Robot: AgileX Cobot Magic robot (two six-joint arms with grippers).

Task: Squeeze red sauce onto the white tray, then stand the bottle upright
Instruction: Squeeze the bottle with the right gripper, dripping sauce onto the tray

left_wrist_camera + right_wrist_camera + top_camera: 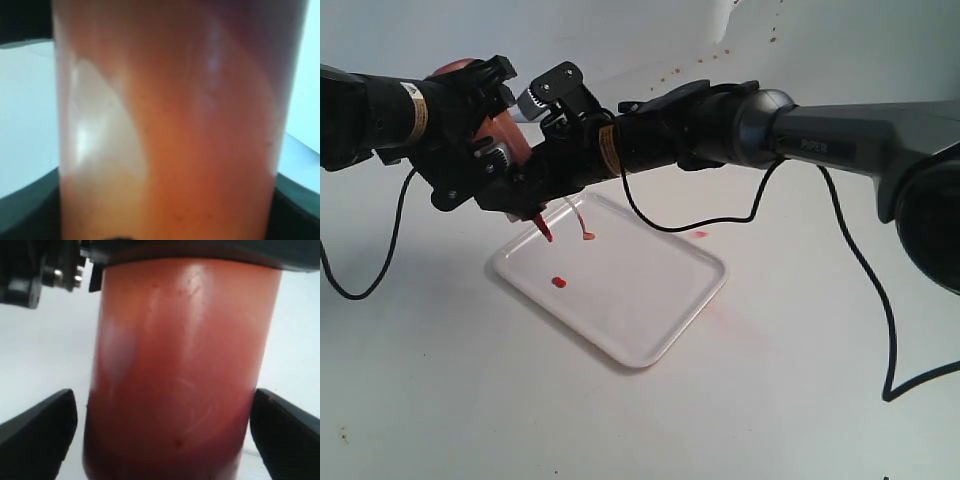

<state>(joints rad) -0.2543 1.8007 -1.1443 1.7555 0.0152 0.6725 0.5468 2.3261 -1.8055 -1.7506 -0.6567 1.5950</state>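
Observation:
The orange-red squeeze bottle (508, 138) hangs tilted over the far left corner of the white tray (650, 300), its red nozzle (544, 229) pointing down and the tethered cap (587, 236) dangling beside it. My left gripper (490, 165) is shut on the bottle, whose body (170, 125) fills the left wrist view. My right gripper (535, 160) reaches across and straddles the darker end of the bottle (175, 380); its fingers (40, 425) stand on either side, one with a visible gap. A small glossy blob of red sauce (559, 283) lies on the tray below the nozzle.
A pale red smear (700, 234) marks the white table (800, 400) just beyond the tray's far edge. Black cables (880, 320) trail across the table on the right and another (370, 280) on the left. Small specks dot the backdrop.

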